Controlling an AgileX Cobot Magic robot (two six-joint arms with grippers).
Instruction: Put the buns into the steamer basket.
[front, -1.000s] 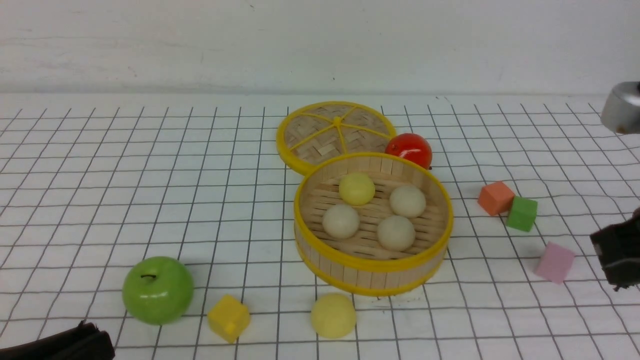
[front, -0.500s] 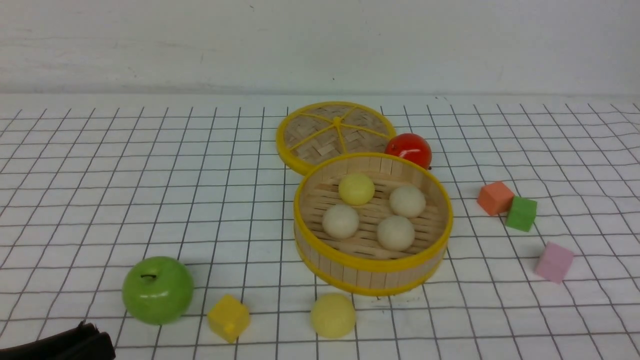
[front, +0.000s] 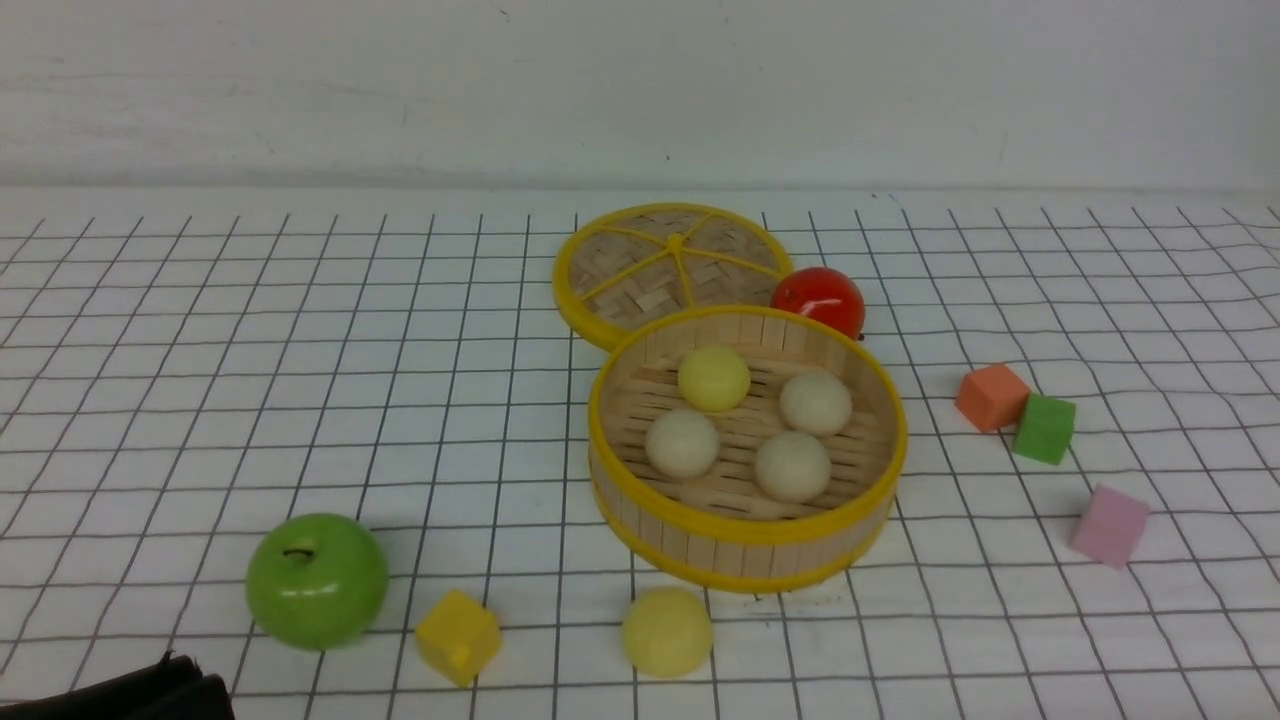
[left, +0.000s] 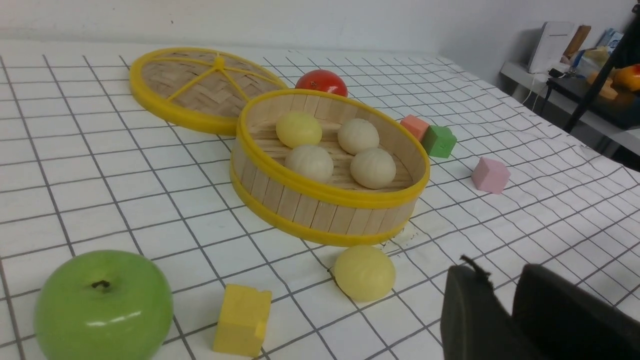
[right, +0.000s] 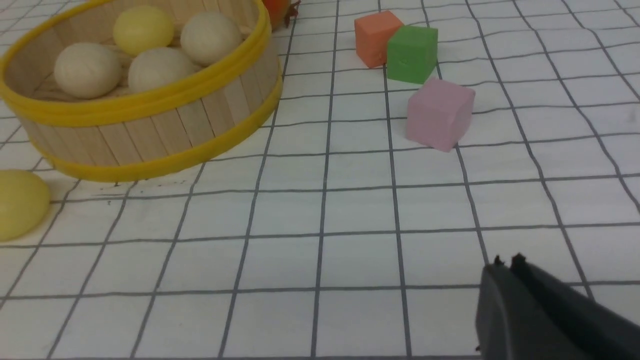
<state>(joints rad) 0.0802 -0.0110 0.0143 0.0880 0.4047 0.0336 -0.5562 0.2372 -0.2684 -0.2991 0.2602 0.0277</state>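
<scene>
Inside steamer basket (front: 745, 540): four buns (front: 683, 442); fifth bun (front: 667, 631) outside, near front wall.

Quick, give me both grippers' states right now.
Left gripper: partly open, holding nothing.
Right gripper: shut, holding nothing.

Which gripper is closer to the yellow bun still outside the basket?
Left, probably. The left gripper sits up and to the left of the loose yellow bun; the right gripper is several grid squares away from it.
</scene>
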